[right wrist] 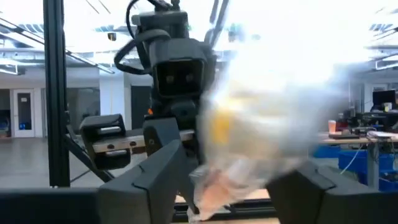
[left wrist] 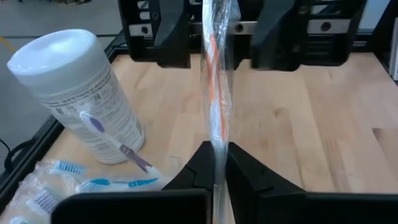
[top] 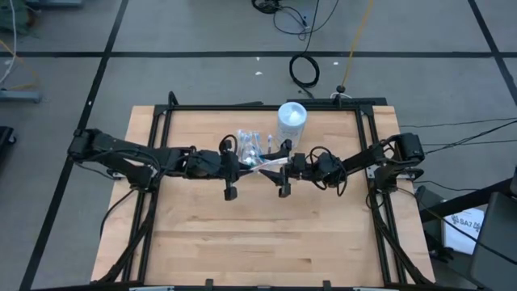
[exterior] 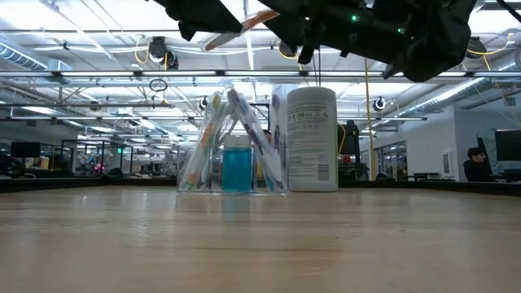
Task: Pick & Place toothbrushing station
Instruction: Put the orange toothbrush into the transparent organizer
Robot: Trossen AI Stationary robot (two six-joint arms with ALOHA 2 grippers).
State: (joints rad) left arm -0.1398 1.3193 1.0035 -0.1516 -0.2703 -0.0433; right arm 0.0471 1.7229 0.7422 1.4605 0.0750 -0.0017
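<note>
Orange-handled and sealed in a clear plastic wrapper, a slim toothbrush (left wrist: 214, 93) hangs in the air above the middle of the pale wooden table (top: 258, 234), stretched between the two arms. The left gripper (left wrist: 217, 167) has its two dark fingers closed tight on one end of the wrapper, with no gap showing beside the plastic. The right gripper (top: 284, 166) meets it from the other side; in the left wrist view its two black fingers stand on either side of the wrapper's far end with space between them and it, and in its own view the blurred packet fills the gap between them, so I cannot tell whether they are gripping it. In the low view the wrapped brush (exterior: 238, 31) shows tilted, high above the tabletop. Just behind the grippers, toward the table's far edge, stands a small clear plastic cup (exterior: 234, 167) holding several wrapped toothbrushes that lean against one another, with a small blue tube (exterior: 237, 169) upright among them. Beside the cup on the right arm's side stands a taller white cylindrical canister with a printed label (exterior: 313, 140). Wrapped brushes with blue handles (left wrist: 115, 183) are among those in the cup. Black metal framing (top: 158, 137) borders the table.
</note>
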